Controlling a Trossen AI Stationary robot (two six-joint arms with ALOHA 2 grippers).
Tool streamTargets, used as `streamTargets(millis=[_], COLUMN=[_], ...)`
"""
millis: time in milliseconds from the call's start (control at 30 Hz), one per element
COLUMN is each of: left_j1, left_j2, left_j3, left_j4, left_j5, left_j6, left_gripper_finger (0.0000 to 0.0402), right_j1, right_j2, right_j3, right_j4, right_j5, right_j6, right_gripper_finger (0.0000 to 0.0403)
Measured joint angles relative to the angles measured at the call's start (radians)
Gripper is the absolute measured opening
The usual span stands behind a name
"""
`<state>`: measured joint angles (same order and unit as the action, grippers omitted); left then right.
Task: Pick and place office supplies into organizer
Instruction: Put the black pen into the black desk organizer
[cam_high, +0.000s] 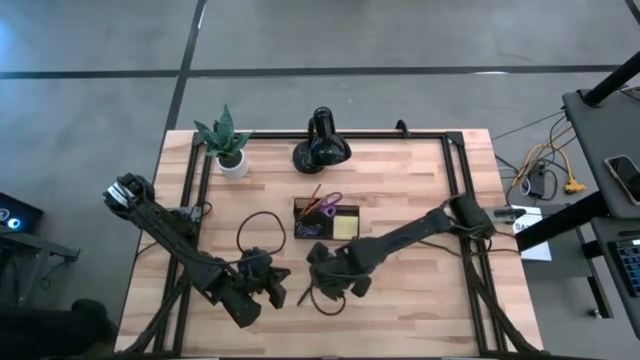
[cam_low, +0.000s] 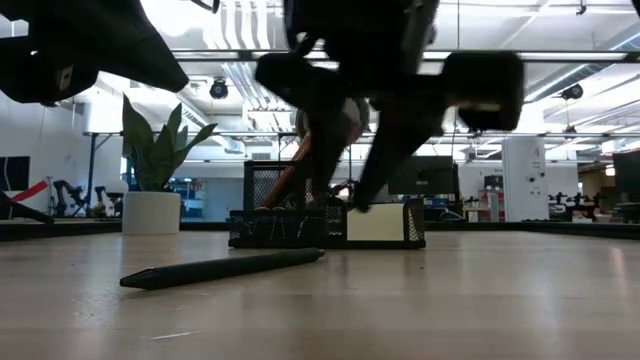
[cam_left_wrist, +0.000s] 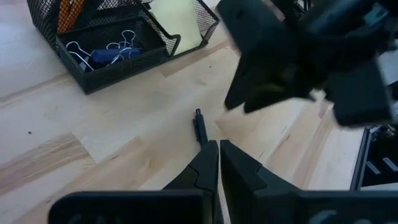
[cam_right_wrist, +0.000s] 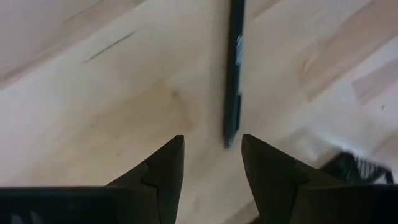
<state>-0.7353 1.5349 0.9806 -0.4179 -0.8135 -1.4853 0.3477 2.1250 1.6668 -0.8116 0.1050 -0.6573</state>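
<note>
A black pen (cam_low: 220, 268) lies flat on the table, near of the black mesh organizer (cam_high: 325, 218); the pen (cam_right_wrist: 233, 74) also shows in the right wrist view. The organizer holds purple-handled scissors (cam_high: 330, 203), an orange pencil (cam_high: 312, 194), a yellow sticky pad (cam_high: 346, 225) and binder clips (cam_left_wrist: 112, 53). My right gripper (cam_right_wrist: 212, 152) hangs open above the table, one end of the pen just beyond its fingertips. My left gripper (cam_left_wrist: 219, 155) is shut and hovers left of the pen. Both grippers sit close together near the table's near edge.
A green plant in a white pot (cam_high: 228, 148) and a glossy black lamp (cam_high: 320, 145) stand along the far edge. A black cable loop (cam_high: 258, 228) lies left of the organizer. Dark frame rails (cam_high: 455, 190) run along the table's sides.
</note>
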Motion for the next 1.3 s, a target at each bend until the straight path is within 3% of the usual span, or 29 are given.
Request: streamTargets(millis=[267,500,767,1067,1300], left_j1=[0.0,-0.008,-0.045,-0.052,-0.052], left_j2=[0.0,0.0,0.0,0.0,0.0], left_j3=[-0.002,0.003,0.007,0.005,-0.003], left_j4=[0.018,0.049,0.054,0.052,0.052], left_j5=[0.0,0.005,0.023,0.023,0.023], left_j6=[0.0,0.0,-0.001,0.0,0.0], left_gripper_finger=[0.0,0.0,0.0,0.0,0.0], right_j1=[-0.038,-0.102,-0.116,-0.084,-0.062], right_j2=[0.102,0.183,0.185,0.174,0.173], right_j3=[0.109,0.189,0.177,0.275,0.212], right_j4=[0.045,0.007,-0.054,-0.219,-0.22], right_j5=[-0.039,-0.085,-0.132,-0.135,-0.165], right_j6=[-0.049,0.008,0.037,0.168,0.19], right_gripper_finger=[0.0153,0.0152,0.0153,0.0146,0.0146])
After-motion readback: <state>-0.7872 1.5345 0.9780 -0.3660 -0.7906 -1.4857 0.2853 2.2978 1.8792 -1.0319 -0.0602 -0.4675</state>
